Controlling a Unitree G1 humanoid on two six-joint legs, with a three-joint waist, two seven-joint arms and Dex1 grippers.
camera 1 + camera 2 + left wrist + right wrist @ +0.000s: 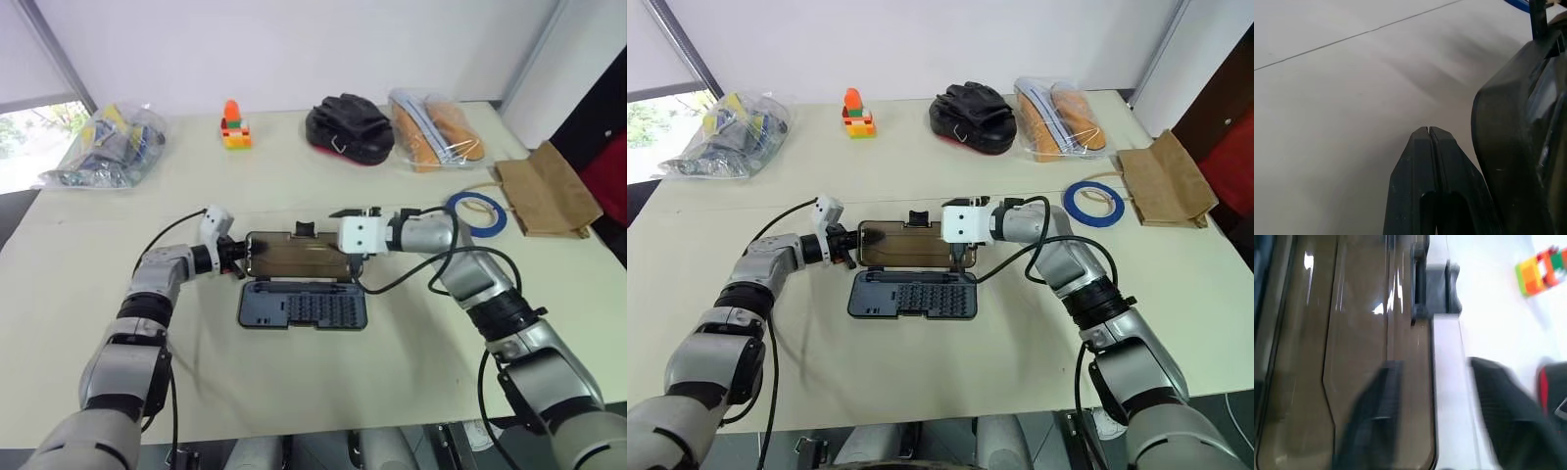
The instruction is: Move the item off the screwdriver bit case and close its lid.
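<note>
Left eye view, black pouch, brick toy

No legible text or labels.

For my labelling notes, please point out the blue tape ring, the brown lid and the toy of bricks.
blue tape ring (1093, 202), right eye view, on its blue band.
brown lid (906, 245), right eye view, panel middle.
toy of bricks (235, 125), left eye view, on its body.

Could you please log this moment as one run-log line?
blue tape ring: on table, off case | lid: open | left gripper: shut, at lid's end | right gripper: open over lid
</note>
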